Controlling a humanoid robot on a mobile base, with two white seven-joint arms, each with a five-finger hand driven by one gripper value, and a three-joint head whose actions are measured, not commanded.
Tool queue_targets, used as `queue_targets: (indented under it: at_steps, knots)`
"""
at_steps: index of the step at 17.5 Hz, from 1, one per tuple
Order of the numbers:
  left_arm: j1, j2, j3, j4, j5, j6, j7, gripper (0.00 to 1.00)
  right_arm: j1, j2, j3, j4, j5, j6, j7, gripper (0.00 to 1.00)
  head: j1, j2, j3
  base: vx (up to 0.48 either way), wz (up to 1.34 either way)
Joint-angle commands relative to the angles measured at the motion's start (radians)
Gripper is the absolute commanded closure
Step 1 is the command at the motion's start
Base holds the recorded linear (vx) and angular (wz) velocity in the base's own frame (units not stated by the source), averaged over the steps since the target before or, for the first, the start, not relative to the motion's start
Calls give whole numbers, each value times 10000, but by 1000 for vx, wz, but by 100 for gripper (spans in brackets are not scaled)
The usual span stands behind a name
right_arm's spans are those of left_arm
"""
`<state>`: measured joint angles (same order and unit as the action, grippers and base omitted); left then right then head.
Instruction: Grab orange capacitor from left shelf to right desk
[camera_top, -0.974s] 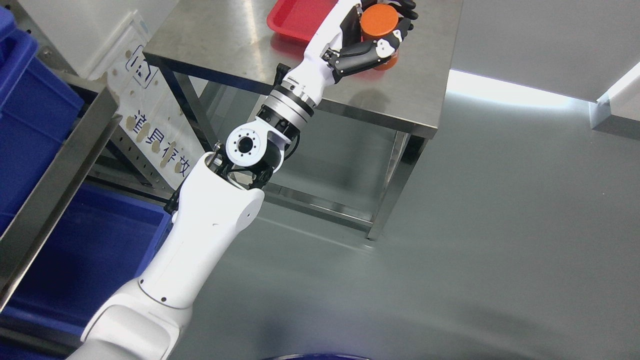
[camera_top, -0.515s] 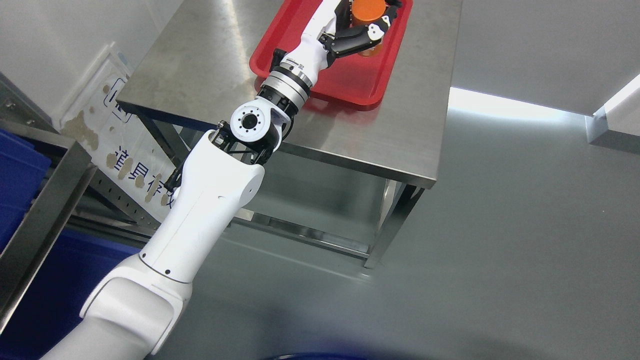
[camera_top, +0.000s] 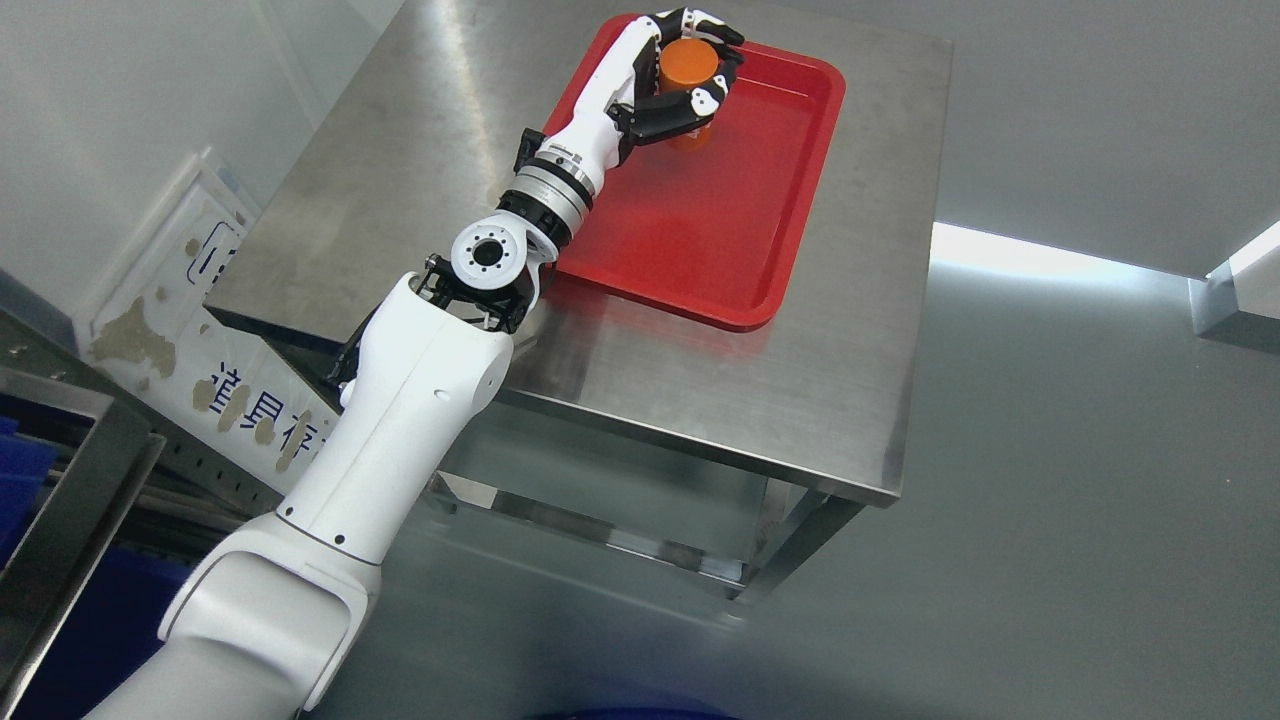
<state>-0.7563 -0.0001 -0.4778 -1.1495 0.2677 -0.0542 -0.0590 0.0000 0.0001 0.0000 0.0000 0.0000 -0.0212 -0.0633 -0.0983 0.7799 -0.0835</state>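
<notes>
While its black-and-white fingers (camera_top: 700, 100) curl around an orange cylindrical capacitor (camera_top: 688, 68), the left hand (camera_top: 672, 75) sits at roughly twelve o'clock in the head view, grasping the part from the side. The capacitor stands upright with its flat top facing the camera, and its lower end is over the far left part of a shallow red plastic tray (camera_top: 770, 250); whether the base touches the tray floor or hangs just above it cannot be told, because the fingers cover that spot. The thumb side wraps the near face of the cylinder and the other fingers close over its far face.

From the hand, the white forearm runs down toward seven o'clock, through a silver banded wrist collar (camera_top: 545, 190) and a round white elbow joint (camera_top: 488, 255) with a dark centre, then widens into the white upper arm (camera_top: 400, 430), which leaves the picture at the lower left corner.

The tray lies on a brushed stainless-steel desk (camera_top: 700, 400) with its long side running from about one o'clock to six o'clock, and it takes up the middle of the desktop. The desk stands on steel legs over a glossy grey floor (camera_top: 1050, 500).

At nine o'clock a white sign with printed characters (camera_top: 240, 400) leans beside the desk, and at the eight o'clock edge a steel shelf frame (camera_top: 70, 500) with blue bins (camera_top: 20, 480) shows partly.
</notes>
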Motion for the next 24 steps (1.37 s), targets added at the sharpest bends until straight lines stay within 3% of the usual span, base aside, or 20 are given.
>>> queue_targets:
  at_steps: [1,4,7,11,15,24]
  knots:
    - [368,175,176,422,-115,127,-146,90,31,-175,-169,-174,31,-2,4,0,0,0,0,160,-48]
    - [706,175,360,-192,-115,387,-177,88,31,-175,-169,-174,31,-2,4,0,0,0,0,145,-30]
    - [860,175,805,-821,-115,786,-162,75,31,-175,-169,-174,31,-2,4,0,0,0,0,65,-12]
    - [875,175,1096,-1925,-115,2012,-147,31,31,-175,-169,-174,31,-2,4,0,0,0,0,8,0]
    - [814,175,1540,-2555,-115,2260,-162,1,31,-175,-169,-174,31,-2,4,0,0,0,0,-12,0]
    - [1423,175,4869,-4701,-84,1601,-193,0,31,-175,-169,-174,31,-2,4,0,0,0,0,0,0]
